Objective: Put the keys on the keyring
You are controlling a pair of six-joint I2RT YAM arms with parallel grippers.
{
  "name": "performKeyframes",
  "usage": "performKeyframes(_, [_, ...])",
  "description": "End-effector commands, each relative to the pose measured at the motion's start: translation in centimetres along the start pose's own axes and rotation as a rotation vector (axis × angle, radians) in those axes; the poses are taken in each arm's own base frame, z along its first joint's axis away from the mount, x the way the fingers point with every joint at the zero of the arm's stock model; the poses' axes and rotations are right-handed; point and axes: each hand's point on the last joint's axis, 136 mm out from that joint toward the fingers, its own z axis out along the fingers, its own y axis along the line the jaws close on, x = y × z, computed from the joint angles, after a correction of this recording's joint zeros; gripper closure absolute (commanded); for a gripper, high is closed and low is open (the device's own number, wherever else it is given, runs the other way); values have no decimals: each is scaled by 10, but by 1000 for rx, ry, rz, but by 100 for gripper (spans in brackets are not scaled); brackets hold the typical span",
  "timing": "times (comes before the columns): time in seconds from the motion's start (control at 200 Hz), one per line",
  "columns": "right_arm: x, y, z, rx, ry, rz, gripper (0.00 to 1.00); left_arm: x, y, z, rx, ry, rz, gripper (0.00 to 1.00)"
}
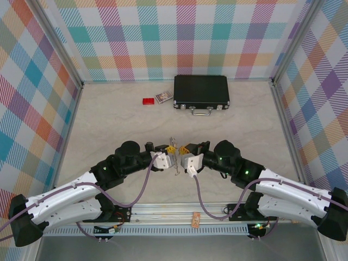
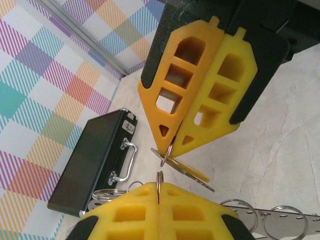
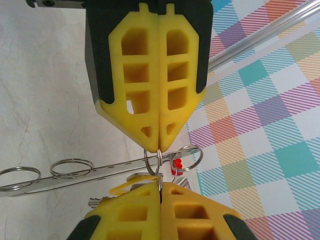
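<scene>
The worktop carries a black case at the far side, well apart from the arms. A long metal strip with rings hangs from the left tool. The left tool and right tool meet tip to tip over the middle. Both are closed tight, and each seems clamped on a thin wire ring, the left on one of the strip's, the right on the one with the keys. The two rings stand edge-on between them, in line with their finger seams, each at its own tool's tip. A yellow-headed key hangs just beside the right tool's tip. A red block sits left of the case.
</scene>
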Motion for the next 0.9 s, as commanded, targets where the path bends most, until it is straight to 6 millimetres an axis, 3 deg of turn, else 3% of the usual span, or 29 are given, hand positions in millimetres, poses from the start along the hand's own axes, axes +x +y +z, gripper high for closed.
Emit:
performKeyframes(0.0, [-7, 0, 1, 9, -29, -24, 100, -19, 5, -5, -5, -66, 21, 100])
performKeyframes(0.895, [-19, 14, 2, -47, -93, -20, 100, -20, 0, 0, 24, -63, 10, 100])
